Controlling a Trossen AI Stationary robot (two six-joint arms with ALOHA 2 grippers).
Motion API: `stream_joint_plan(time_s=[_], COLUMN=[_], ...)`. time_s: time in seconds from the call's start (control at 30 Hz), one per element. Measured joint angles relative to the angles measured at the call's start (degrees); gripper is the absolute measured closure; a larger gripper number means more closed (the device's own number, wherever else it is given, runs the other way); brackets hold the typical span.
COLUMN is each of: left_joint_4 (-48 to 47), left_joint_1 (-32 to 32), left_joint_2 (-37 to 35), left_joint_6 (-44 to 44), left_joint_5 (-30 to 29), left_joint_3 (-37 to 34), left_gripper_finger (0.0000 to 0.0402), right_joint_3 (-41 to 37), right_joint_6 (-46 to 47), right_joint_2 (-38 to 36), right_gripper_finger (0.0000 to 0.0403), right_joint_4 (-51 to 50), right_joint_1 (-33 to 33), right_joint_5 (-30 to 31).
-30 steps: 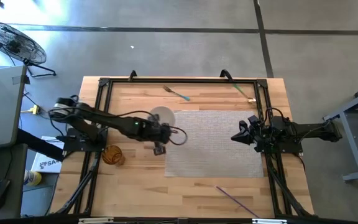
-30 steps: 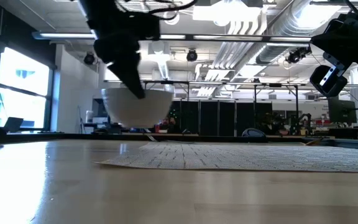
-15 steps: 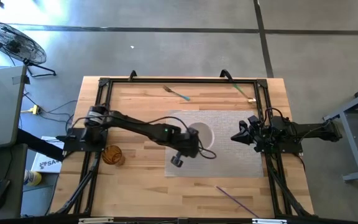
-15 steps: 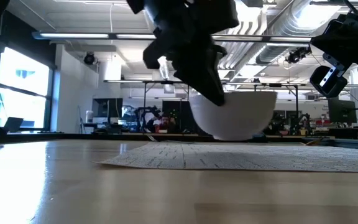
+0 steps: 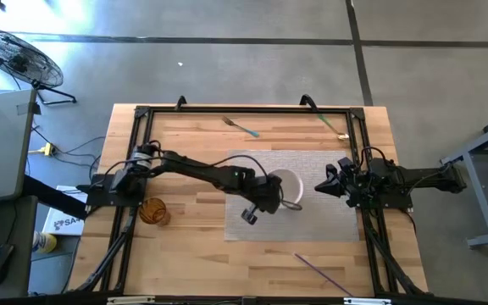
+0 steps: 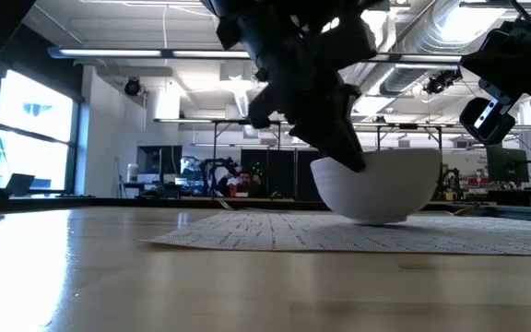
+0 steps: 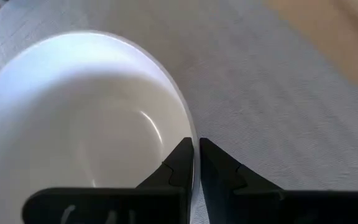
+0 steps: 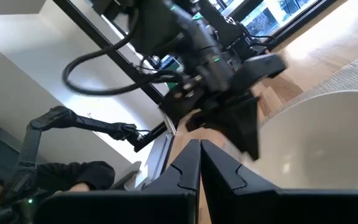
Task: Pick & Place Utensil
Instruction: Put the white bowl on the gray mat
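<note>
A white bowl (image 5: 286, 187) is upright on the grey placemat (image 5: 312, 216), also seen in the low view (image 6: 381, 189) and the left wrist view (image 7: 79, 130). My left gripper (image 5: 269, 200) reaches over the mat from the table's left and is shut on the bowl. My right gripper (image 5: 322, 187) waits shut above the mat's right edge, clear of the bowl. A fork (image 5: 240, 127) and a green-handled utensil (image 5: 333, 124) lie near the far edge. A purple utensil (image 5: 320, 269) lies near the near edge. My left gripper pinches the bowl's rim (image 7: 192, 132) on its near-left side, one finger (image 7: 180, 163) inside the bowl and one (image 7: 219, 165) outside. The fingers come slanting down from the table's left. The bowl is upright, its base (image 6: 373, 219) down at the mat; whether it touches, I cannot tell.
An amber glass (image 5: 152, 212) stands on the wood left of the mat, under the left arm. A black frame (image 5: 244, 110) runs along the table's far and side edges. The mat's near right part is bare.
My left gripper has carried the bowl from beyond the mat's far left corner toward the right and the near edge, over the mat's middle. It has also lowered the bowl from well above the table down to the mat, staying shut on the rim.
</note>
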Motion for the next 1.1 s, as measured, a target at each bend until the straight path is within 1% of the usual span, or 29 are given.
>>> stream_joint_plan(time_s=[0.1,0.3,0.47,0.67,0.87,1.1], left_joint_4=[-0.1,2.2,2.6,2.6,3.2,5.9], left_joint_1=[1.2,1.9,1.7,1.8,1.8,1.7], left_joint_2=[0.1,0.1,0.1,0.1,1.0,1.9], left_joint_6=[-1.3,-1.4,2.6,2.6,2.6,2.4], left_joint_5=[0.3,5.1,5.0,3.3,3.3,3.2], left_joint_3=[0.0,0.0,0.0,0.0,-0.1,-0.1], left_gripper_finger=[0.0383,0.0383,0.0383,0.0383,0.0383,0.0383], right_joint_3=[0.0,0.0,0.0,0.0,0.0,0.0], right_joint_6=[0.0,0.0,0.0,0.0,0.0,0.0], right_joint_2=[0.0,0.0,0.0,0.0,0.0,0.0], right_gripper_finger=[0.0398,0.0398,0.0398,0.0398,0.0398,0.0398], right_joint_4=[0.0,0.0,0.0,0.1,0.1,0.0], right_joint_1=[0.0,0.0,0.0,0.0,0.0,0.0], right_joint_5=[0.0,0.0,0.0,0.0,0.0,0.0])
